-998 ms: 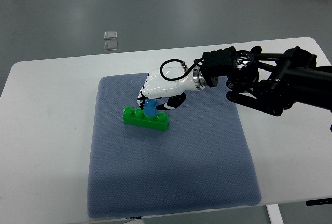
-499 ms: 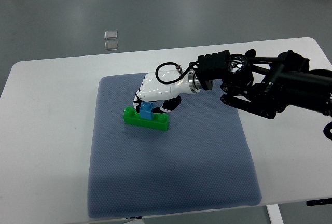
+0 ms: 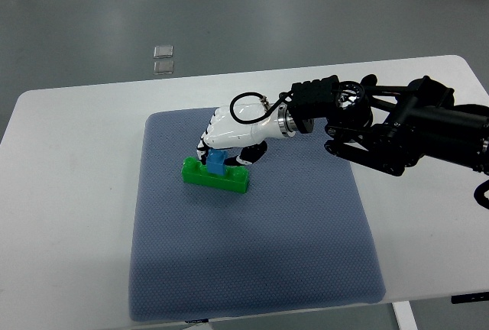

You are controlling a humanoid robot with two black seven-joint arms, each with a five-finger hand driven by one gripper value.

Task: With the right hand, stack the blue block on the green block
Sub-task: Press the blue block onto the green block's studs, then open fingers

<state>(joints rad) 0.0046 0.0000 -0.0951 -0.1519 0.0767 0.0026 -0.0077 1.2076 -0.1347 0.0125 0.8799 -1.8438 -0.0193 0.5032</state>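
Note:
A long green block (image 3: 215, 176) lies on the blue-grey mat (image 3: 252, 253), left of its middle. A small blue block (image 3: 216, 164) sits on top of the green block, near its middle. My right hand (image 3: 221, 150), white with black finger joints, reaches in from the right and its fingers are curled around the blue block from above and behind. Its thumb (image 3: 250, 155) rests just right of the blue block. The left hand is out of view.
The mat lies on a white table (image 3: 69, 215). My black right arm (image 3: 397, 124) stretches across the table's right side. Two small clear squares (image 3: 162, 58) lie on the grey floor beyond the table's far edge.
My right hand has shifted slightly left and down with the blue block, which now sits lower on the green block. Since half a second ago almost nothing has moved.

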